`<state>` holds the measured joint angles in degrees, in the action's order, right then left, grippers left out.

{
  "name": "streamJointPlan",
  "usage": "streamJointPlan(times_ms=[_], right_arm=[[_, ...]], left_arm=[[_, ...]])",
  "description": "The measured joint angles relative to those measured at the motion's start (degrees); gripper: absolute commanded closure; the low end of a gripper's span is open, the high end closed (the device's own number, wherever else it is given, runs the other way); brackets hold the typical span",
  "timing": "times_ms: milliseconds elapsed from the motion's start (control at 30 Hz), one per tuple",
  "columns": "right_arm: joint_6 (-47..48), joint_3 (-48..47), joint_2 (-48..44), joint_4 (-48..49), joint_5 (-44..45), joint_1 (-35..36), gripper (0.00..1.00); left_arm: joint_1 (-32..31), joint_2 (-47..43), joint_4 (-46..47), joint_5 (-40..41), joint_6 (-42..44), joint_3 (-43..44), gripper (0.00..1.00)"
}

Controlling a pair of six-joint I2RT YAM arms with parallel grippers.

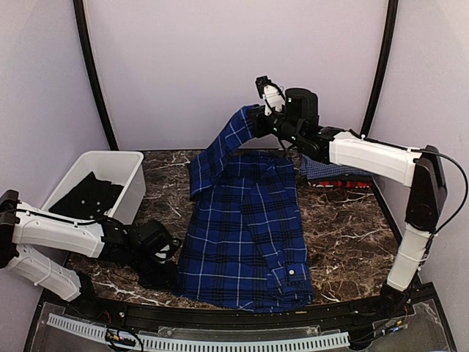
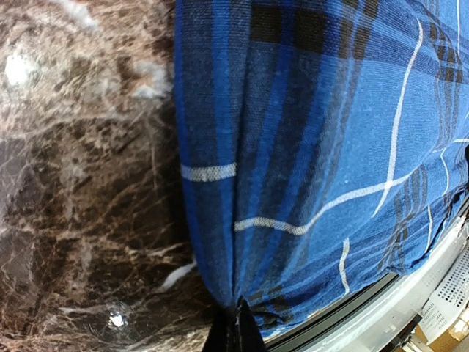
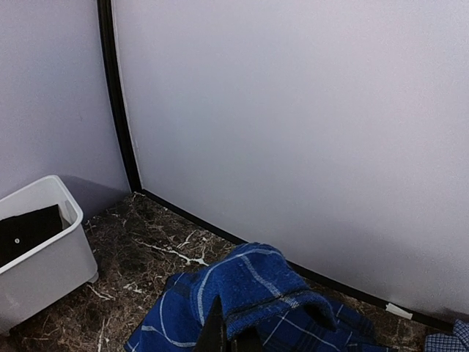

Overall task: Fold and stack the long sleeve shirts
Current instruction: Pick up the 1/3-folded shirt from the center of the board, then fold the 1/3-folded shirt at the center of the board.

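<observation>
The deep-blue plaid shirt [image 1: 245, 235] lay spread on the marble table [image 1: 344, 242] just right of the white bin [image 1: 124, 165], which held a dark cloth [image 1: 88, 198]. In front of the bin, the left gripper [image 1: 170, 257] pinched the shirt's lower left edge. Right of the bin and higher, the right gripper [image 1: 256, 121] clamped a lifted part of it. Far right of the bin, a lighter blue shirt [image 1: 330, 170] sat folded on a red one [image 1: 344, 183]

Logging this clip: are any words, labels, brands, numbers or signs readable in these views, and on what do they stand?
None: no text can be read in any view.
The plaid shirt shows only its pattern, with no tag or label in sight.
The white bin bears no legible marking.
</observation>
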<state>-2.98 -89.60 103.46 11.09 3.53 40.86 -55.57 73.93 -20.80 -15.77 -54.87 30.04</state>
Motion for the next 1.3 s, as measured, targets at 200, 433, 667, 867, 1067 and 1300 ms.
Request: streamJointPlan(times_ms=[200, 433, 667, 867, 1067, 1300], right_arm=[[1.0, -1.4, 0.0, -1.3, 2.8, -0.6, 1.00], [1.0, -2.9, -0.3, -1.8, 7.3, -3.5, 1.00], [1.1, -2.4, -2.6, -2.4, 10.9, -5.9, 1.00], [1.9, -0.1, -5.5, -2.6, 13.4, -7.0, 1.00], [2.3, 2.1, -7.1, -2.6, 15.2, -9.4, 1.00], [2.3, 4.3, -8.9, -3.0, 15.9, -12.7, 1.00]], left_arm=[[-0.2, 0.0, -2.2, 2.0, 0.2, 1.2, 1.00], [-1.6, 0.0, -7.6, 5.3, 2.8, 7.3, 1.00], [-3.7, 2.6, -10.3, 6.0, 8.8, 15.0, 1.00], [-4.7, 7.6, -11.5, 4.0, 15.4, 20.1, 1.00], [-5.8, 12.4, -12.1, 0.6, 21.4, 25.9, 1.00], [-6.5, 18.4, -12.1, -3.5, 26.7, 31.5, 1.00]])
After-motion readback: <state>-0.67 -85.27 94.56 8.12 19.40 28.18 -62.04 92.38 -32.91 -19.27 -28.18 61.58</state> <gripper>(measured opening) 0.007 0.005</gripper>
